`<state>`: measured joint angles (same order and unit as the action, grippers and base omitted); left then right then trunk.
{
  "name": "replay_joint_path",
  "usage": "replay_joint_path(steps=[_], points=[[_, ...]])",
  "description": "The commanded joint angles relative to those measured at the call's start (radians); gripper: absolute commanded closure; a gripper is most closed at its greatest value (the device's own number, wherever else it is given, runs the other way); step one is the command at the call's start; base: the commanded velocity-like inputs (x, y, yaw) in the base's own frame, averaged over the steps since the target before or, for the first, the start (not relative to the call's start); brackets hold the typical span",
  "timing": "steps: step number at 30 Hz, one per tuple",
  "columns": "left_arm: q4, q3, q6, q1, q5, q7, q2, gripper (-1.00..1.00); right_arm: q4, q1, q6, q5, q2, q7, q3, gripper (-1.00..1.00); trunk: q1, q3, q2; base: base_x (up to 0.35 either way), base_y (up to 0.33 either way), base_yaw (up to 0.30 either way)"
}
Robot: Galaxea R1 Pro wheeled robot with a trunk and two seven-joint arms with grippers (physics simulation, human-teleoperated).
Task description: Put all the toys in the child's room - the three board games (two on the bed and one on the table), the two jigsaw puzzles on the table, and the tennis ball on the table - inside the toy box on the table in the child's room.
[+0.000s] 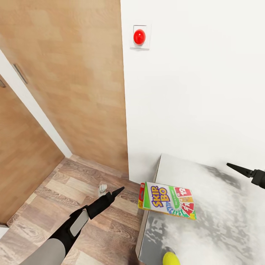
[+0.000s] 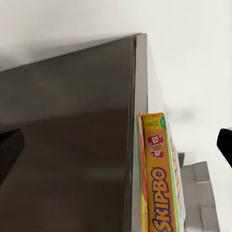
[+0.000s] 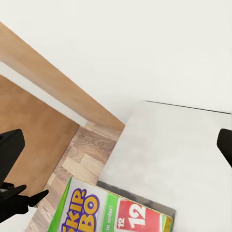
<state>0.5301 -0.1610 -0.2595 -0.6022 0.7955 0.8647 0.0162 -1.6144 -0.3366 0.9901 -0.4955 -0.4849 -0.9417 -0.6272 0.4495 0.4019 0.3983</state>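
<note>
I'm closing in on the table [image 1: 221,191] — one Skip-Bo board game [image 1: 169,200] is overhanging its left edge, one tennis ball [image 1: 171,258] sitting just beside the edge. Left gripper [image 1: 117,191] and right gripper [image 1: 239,168] are both spread, carrying nothing. A careless nudge could be tipping the box floorward.
</note>
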Motion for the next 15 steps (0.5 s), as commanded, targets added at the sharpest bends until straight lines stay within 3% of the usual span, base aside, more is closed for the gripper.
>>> replay_joint_path(steps=[1,15], points=[[0.0,-0.005,-0.009,-0.001,0.011,0.001,0.001,-1.0,0.0,-0.001,0.004,0.003,0.0,-0.005,-0.001,-1.0,0.001,0.001,0.002,0.0,0.0,-0.007],[-0.013,-0.004,-0.01,-0.002,0.012,-0.018,0.0,-1.0,0.0,-0.001,0.003,0.003,0.0,-0.011,-0.001,-1.0,0.001,0.001,0.002,0.0,0.0,-0.003]])
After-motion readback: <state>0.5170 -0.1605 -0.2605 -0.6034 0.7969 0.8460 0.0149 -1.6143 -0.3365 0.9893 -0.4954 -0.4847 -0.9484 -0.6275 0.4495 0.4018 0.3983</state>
